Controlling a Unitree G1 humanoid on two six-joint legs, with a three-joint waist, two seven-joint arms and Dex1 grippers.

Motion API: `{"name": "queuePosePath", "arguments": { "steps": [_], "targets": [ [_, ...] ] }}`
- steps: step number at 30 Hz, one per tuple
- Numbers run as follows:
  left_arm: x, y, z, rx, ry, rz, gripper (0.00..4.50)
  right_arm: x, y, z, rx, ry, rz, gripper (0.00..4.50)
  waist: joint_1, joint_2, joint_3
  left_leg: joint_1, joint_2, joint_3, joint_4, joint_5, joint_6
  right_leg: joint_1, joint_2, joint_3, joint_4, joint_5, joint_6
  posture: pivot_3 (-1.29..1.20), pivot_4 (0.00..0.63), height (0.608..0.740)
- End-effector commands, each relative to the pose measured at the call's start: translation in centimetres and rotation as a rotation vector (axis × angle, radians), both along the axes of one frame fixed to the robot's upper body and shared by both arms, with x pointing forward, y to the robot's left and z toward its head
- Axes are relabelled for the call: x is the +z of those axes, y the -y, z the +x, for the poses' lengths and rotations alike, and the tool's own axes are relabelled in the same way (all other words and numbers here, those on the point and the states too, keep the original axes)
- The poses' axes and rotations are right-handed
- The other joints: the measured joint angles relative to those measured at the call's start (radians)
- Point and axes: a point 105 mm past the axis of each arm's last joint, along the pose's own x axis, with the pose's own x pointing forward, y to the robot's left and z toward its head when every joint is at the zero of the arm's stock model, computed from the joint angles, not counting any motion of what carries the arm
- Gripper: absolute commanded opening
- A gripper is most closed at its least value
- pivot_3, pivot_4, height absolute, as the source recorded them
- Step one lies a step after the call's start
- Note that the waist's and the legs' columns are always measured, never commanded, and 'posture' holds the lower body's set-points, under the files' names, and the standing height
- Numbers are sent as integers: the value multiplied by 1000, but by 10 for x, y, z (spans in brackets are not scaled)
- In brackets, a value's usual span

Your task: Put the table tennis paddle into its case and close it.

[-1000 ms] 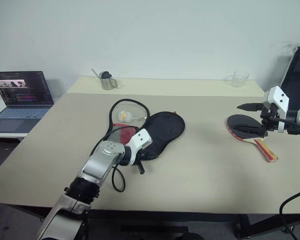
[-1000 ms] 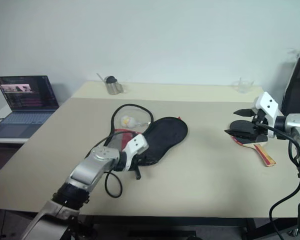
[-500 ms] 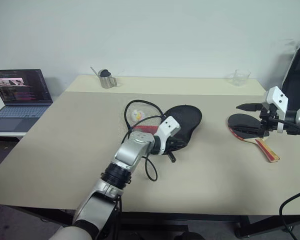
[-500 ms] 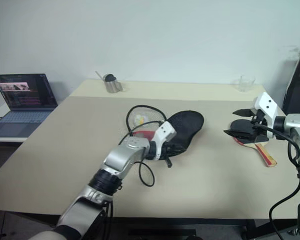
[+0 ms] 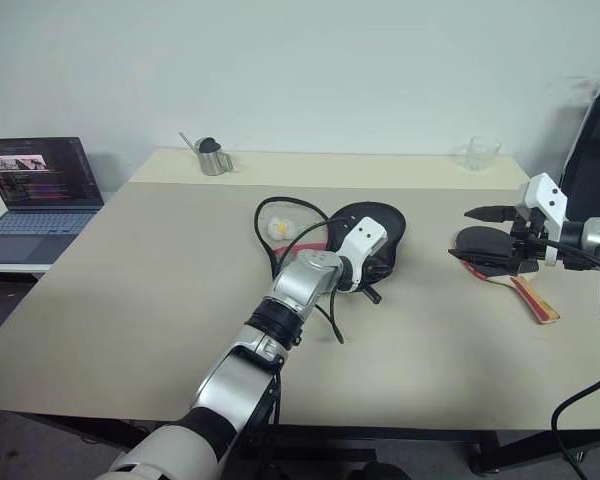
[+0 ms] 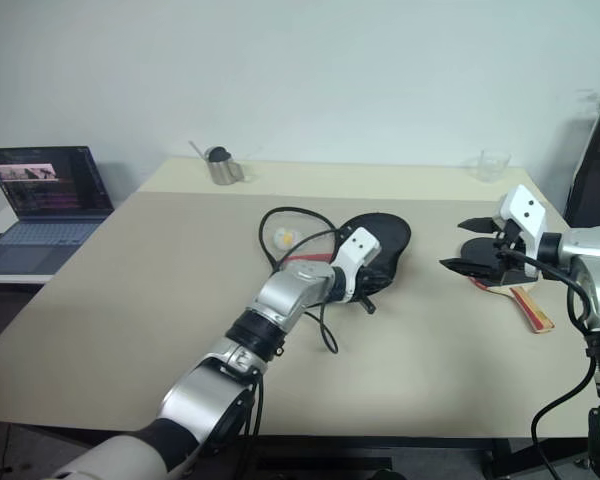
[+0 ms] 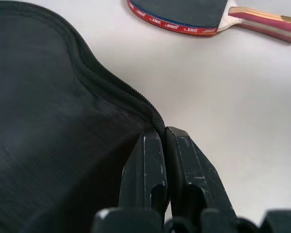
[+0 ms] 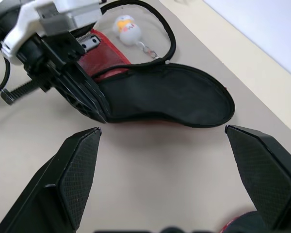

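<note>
Left eye view, left gripper (image 5: 372, 283) clamped on case (image 5: 378, 228), dragged from centre-left toward paddle (image 5: 492, 250), right gripper (image 5: 485, 226) unmoved, jaws apart.

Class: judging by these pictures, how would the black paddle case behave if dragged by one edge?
The case is fabric, so probably floppy; its open flap looks loose. It seems light: the left pincer grips just the zipped edge. Lying flat on the table, it should slide, not roll.
</note>
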Motion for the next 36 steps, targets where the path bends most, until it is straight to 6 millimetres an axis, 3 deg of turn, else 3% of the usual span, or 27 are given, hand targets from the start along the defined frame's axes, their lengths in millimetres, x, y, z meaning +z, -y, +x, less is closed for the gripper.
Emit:
{"name": "queuePosePath", "arguments": {
  "steps": [1, 9, 17, 20, 28, 32, 36],
  "targets": [
    [25, 22, 0, -23, 63, -40, 82, 11, -3, -4, 13, 41, 6, 4500, 2, 0, 0, 0, 0, 0, 0, 0, 0, 0, 0, 0, 0, 0, 0, 0, 150, 740],
    [29, 43, 5, 44, 62, -50, 82, 9, -10, -5, 27, 37, 9, 4500, 1, -1, 0, -1, -1, 1, 0, 0, 0, -1, 0, 0, 0, 0, 1, 0, 150, 740],
    [17, 47, 4, 75, 14, -24, 82, 8, -12, -8, 29, 33, 12, 4500, -6, -1, 1, -1, -1, 1, 0, 0, 0, -1, 0, 0, 0, 0, 1, 0, 150, 740],
    [15, 48, 2, 71, -9, -26, 816, 7, -13, -8, 31, 31, 13, 4500, -9, -1, 1, -1, -1, 1, 0, 0, 0, -1, 0, 1, 0, 0, 1, 0, 150, 740],
    [22, 41, 6, 77, 21, -35, 3580, 8, -14, -6, 29, 31, 11, 4500, -9, -1, 1, -1, -1, 1, 0, 0, 0, -1, 0, 1, 0, 0, 1, 0, 150, 740],
    [36, 31, 10, 67, 46, -56, 3580, 10, -10, -5, 7, 39, 8, 4500, -10, -1, 1, -1, -1, 1, 0, 0, 0, -2, 0, 1, 0, 0, 1, 0, 150, 740],
    [55, 3, 8, 10, 136, -37, 3580, 18, 19, 13, -213, 47, 35, 4500, -19, 0, 1, 0, 0, 2, 0, 0, 0, -2, 0, 2, 1, 0, 1, 0, 150, 740]
  ]
}}
